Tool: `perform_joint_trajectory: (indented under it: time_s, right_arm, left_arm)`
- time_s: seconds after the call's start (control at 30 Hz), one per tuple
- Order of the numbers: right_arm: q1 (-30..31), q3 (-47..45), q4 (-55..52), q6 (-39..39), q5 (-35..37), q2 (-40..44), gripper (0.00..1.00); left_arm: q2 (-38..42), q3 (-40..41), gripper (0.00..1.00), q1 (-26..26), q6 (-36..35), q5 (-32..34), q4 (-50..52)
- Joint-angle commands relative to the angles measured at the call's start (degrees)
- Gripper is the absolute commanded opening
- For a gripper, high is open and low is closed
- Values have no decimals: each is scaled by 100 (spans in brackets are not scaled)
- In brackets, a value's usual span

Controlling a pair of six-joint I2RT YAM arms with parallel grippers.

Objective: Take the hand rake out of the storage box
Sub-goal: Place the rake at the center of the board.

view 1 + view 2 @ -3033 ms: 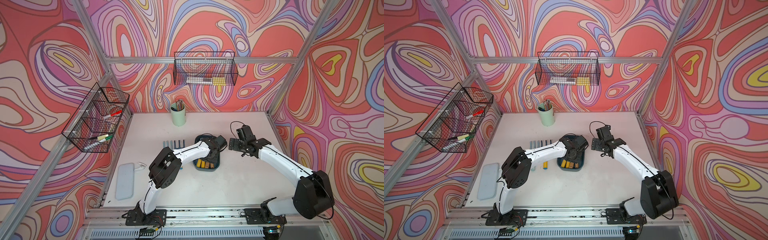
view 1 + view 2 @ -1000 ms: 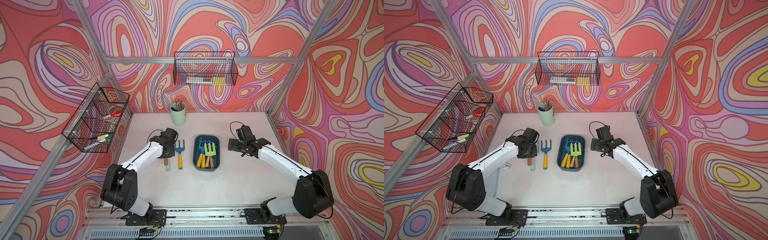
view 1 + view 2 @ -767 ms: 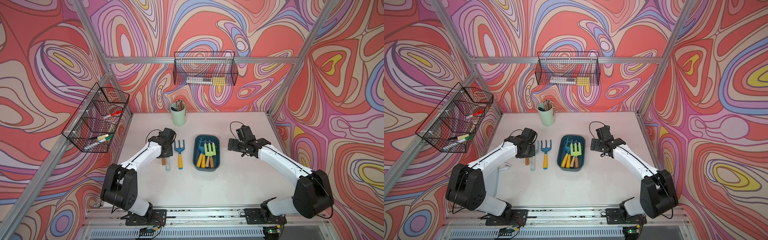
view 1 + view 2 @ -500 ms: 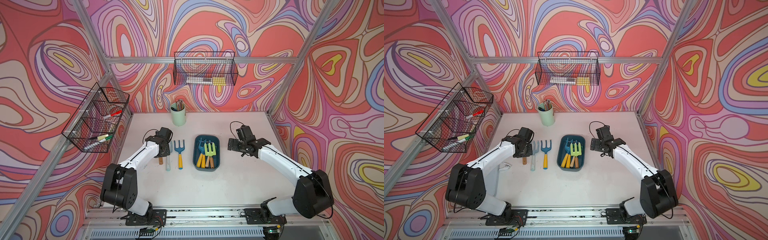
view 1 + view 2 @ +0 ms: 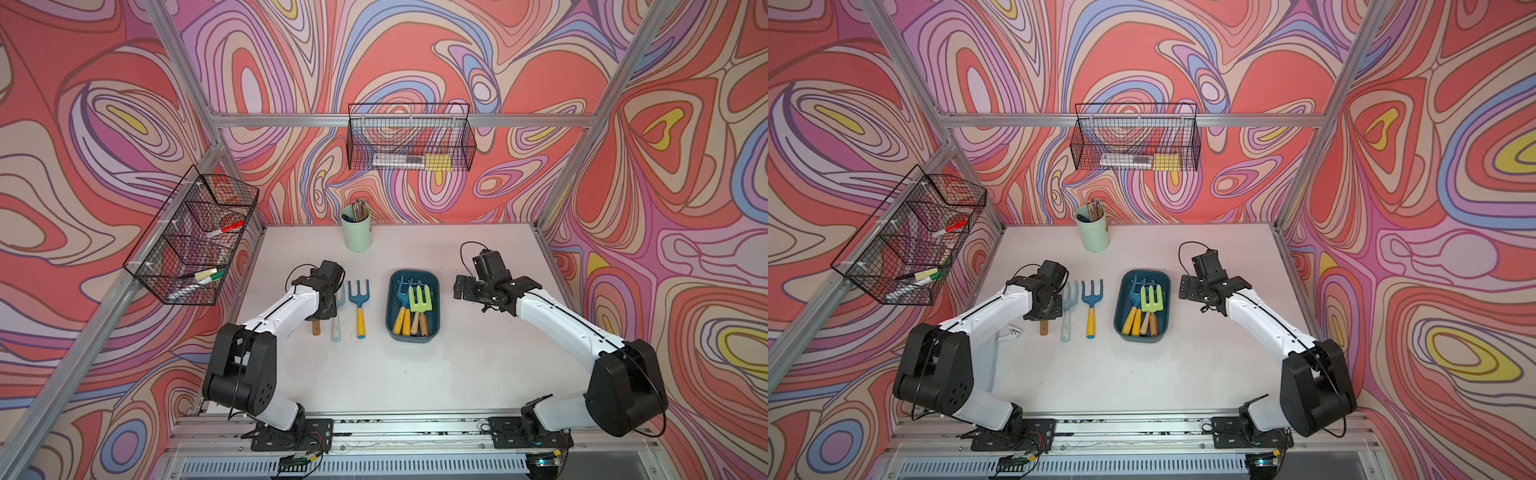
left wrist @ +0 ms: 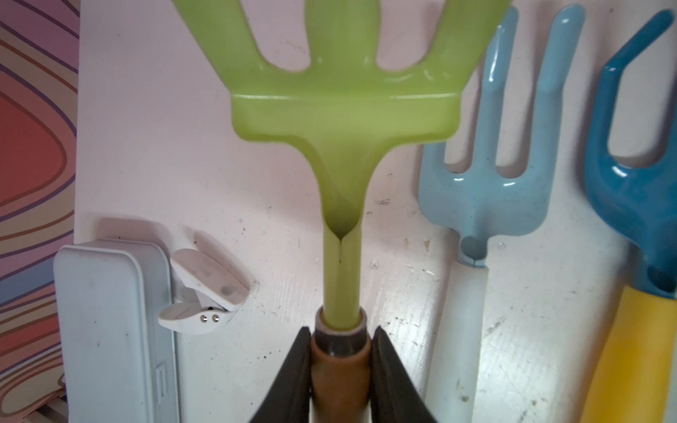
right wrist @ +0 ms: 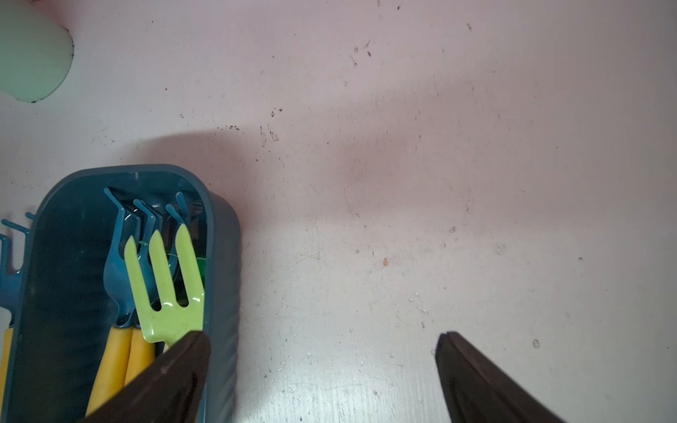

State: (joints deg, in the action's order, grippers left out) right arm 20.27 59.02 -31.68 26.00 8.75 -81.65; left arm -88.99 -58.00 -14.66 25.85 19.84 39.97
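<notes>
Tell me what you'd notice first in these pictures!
The swirly red, pink and purple walls all around grab the eye first. Mid-table sits a dark teal plastic storage box holding bright hand tools. Left of it, the left end effector grips a lime-green plastic hand rake by its brown handle.

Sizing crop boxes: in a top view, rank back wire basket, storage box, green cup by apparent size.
Largest first:
Back wire basket
storage box
green cup
The basket hangs higher, probably nearer the camera, inflating it.
</notes>
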Motion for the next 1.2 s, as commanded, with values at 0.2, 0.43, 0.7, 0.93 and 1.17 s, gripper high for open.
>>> perform_joint_trajectory:
  time_s: [0.2,0.43,0.7,0.93,1.17]
  right_arm:
    - [-15,-66,193,-53,-128,106,98]
    - [-15,-67,310,-51,-201,22,98]
    - [-15,-75,342,-51,-207,8,98]
    - [-12,-119,384,-33,-225,26,98]
    - [-15,-120,390,-42,-220,35,98]
  left_arm:
    - [-324,23,9,145,-167,196,65]
    - [-558,8,10,191,-187,88,73]
    - [-707,-1,10,217,-196,26,96]
    - [-836,-27,10,217,-143,16,195]
    - [-944,-10,10,217,-78,-24,169]
